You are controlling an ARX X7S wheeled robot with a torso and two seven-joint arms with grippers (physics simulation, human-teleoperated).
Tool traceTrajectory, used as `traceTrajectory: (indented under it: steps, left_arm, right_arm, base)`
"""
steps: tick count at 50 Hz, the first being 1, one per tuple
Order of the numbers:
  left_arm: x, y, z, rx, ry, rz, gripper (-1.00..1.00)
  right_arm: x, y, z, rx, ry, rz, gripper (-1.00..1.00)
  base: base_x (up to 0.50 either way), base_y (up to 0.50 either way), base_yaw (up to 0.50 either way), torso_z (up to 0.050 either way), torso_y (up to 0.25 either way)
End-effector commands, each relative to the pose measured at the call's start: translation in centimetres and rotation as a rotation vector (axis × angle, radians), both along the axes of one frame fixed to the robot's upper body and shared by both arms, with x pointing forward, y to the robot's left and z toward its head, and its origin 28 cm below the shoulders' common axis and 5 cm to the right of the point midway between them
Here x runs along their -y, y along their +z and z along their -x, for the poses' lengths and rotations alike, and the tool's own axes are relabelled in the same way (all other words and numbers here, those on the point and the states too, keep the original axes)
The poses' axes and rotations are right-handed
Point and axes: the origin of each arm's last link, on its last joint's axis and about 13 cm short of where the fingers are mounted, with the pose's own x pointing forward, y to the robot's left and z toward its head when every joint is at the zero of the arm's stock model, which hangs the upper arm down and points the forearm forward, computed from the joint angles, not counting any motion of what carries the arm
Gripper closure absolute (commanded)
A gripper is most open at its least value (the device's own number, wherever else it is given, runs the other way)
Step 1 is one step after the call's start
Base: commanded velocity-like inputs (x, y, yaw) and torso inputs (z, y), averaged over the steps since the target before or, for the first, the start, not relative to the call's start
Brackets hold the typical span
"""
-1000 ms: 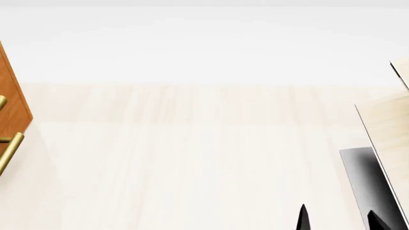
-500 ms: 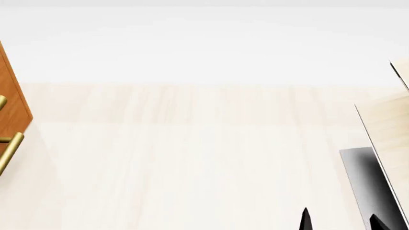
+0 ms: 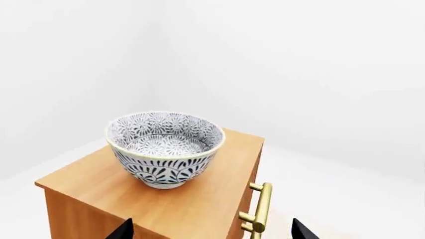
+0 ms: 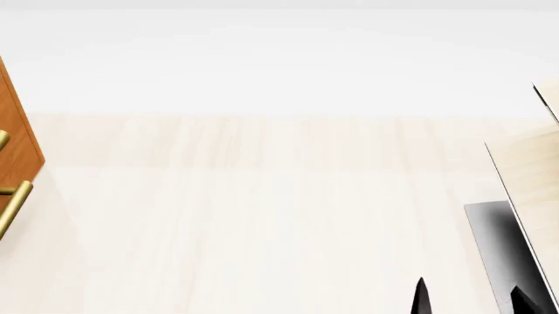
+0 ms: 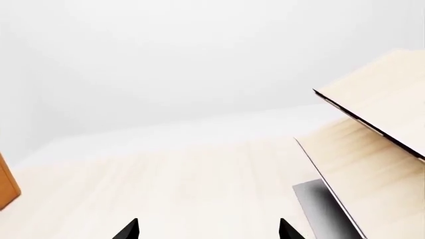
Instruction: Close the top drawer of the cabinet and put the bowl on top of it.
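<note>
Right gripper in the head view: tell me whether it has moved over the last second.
Yes, slightly. The right gripper has drifted rightward and risen a little from the bottom edge, its near fingertip closing on the fixed dark grey base of the pale rack.

We see a bare simulated room: blank white walls, pale wood tabletop (image 4: 262, 216), one wooden cabinet (image 3: 99, 199), light-wood rack (image 5: 385, 114) at right
</note>
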Motion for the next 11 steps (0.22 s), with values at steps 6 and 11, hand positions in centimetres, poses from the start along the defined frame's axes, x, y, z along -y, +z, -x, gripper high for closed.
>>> traceTrajectory:
  steps: [6, 11]
  left_arm:
    - [0.4, -3.6, 1.6, -0.047, -0.024, -0.041, -1.0]
    - [0.7, -4.4, 1.6, -0.061, -0.041, -0.05, -1.0]
  right_arm:
    - [0.2, 1.6, 0.1, 0.042, -0.009, 0.002, -1.0]
    - [0.4, 1.9, 0.2, 0.05, -0.015, 0.003, -1.0]
  base:
    - [0.0, 0.0, 0.0, 0.0, 0.0]
    - [0.0, 0.0, 0.0, 0.0, 0.0]
